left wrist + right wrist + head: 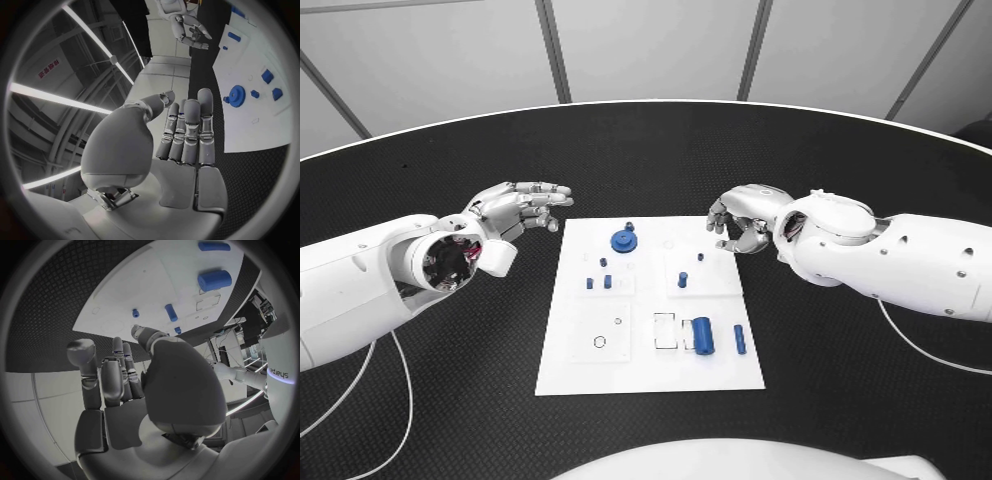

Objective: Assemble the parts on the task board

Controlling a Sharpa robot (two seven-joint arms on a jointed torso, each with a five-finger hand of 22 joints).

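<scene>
The round black counter (pixel 473 400) carries everything, its pale rim curving across the far side. In its middle lies the white rectangular task board (pixel 646 370), flat, its long sides running away from the robot.

The left silver hand (pixel 519 208) hovers over the bare counter just beside the board's far left corner, fingers stretched out side by side and slightly curled, holding nothing; the left wrist view shows the fingers (pixel 187 131) straight and close together, apart from the board. The right silver hand (pixel 740 222) hangs at the board's far right corner, its fingers bent downward over the board's edge and parted, with nothing between them; the fingertips do not touch the board.

On the board, the thick blue cylinder (pixel 704 335) lies on its side in the near right part, with a thinner blue rod (pixel 738 339) just beside it to the right. A blue gear-like disc with a knob (pixel 625 240) sits near the far edge. Small blue pegs (pixel 604 280) stand at the middle left, and one more blue peg (pixel 682 279) stands right of them.
</scene>
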